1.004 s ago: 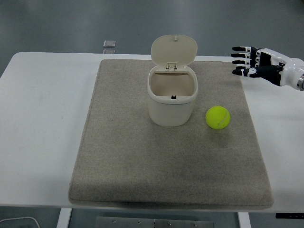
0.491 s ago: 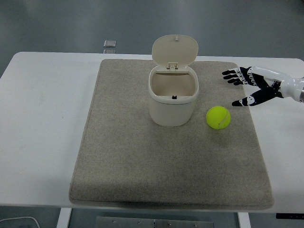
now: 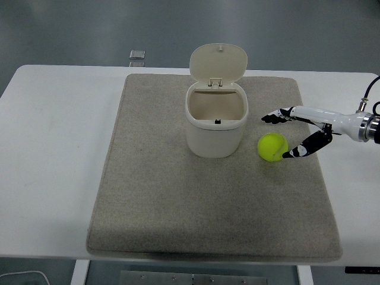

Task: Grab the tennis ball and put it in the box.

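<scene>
We see a grey mat [image 3: 178, 196] covering most of the white table [image 3: 53, 154], and on it a cream box [image 3: 215, 126] standing upright with its hinged lid [image 3: 218, 61] tipped up and back, so the mouth faces straight up. A small dark mark sits on the inner front wall; we cannot make out what it is. Beyond the mat's far edge lies a small grey block [image 3: 137, 55], too small for us to identify.

The tennis ball [image 3: 272, 146] rests on the mat just to the right of the box, near it but with a gap between them. Being round, it has no long axis or heading we can name.

Our right hand [image 3: 295, 132] reaches in from the right edge, fingers spread and holding nothing. The upper fingers [image 3: 274, 117] stretch out above and beyond the ball, toward the box, while the thumb [image 3: 300, 149] points at the ball's near right side; whether its tip touches the ball we cannot tell. The arm behind the wrist is cut off by the picture's edge. Nothing stands between ball and box.
</scene>
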`<control>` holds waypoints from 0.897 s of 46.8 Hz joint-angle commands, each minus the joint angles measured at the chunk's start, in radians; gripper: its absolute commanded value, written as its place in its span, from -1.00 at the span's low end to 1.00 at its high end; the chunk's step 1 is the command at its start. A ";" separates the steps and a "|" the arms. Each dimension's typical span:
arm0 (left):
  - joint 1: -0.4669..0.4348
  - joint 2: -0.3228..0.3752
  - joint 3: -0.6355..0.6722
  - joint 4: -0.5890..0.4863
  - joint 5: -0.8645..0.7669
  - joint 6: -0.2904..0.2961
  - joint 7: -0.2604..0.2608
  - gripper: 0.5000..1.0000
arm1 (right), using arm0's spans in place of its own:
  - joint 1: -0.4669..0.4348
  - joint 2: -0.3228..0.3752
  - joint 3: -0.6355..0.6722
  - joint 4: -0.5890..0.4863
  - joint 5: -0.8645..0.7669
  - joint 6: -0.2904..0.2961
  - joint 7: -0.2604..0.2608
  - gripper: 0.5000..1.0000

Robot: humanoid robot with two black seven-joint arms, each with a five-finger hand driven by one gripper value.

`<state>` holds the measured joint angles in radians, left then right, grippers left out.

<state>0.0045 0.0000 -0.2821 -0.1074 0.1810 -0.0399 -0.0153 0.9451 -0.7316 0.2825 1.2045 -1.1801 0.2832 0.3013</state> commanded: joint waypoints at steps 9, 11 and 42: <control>0.000 0.000 0.000 0.000 0.000 0.000 0.000 0.97 | -0.023 0.014 -0.016 0.000 -0.018 -0.047 -0.001 0.67; 0.000 0.000 0.000 0.000 0.000 0.000 0.000 0.97 | -0.028 0.020 -0.016 0.000 -0.021 -0.053 -0.002 0.66; 0.000 0.000 0.001 0.000 0.000 0.000 0.000 0.97 | -0.051 0.049 -0.016 -0.017 -0.042 -0.075 -0.002 0.55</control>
<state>0.0046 0.0000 -0.2820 -0.1074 0.1811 -0.0399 -0.0153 0.8968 -0.6833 0.2667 1.1877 -1.2218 0.2112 0.2986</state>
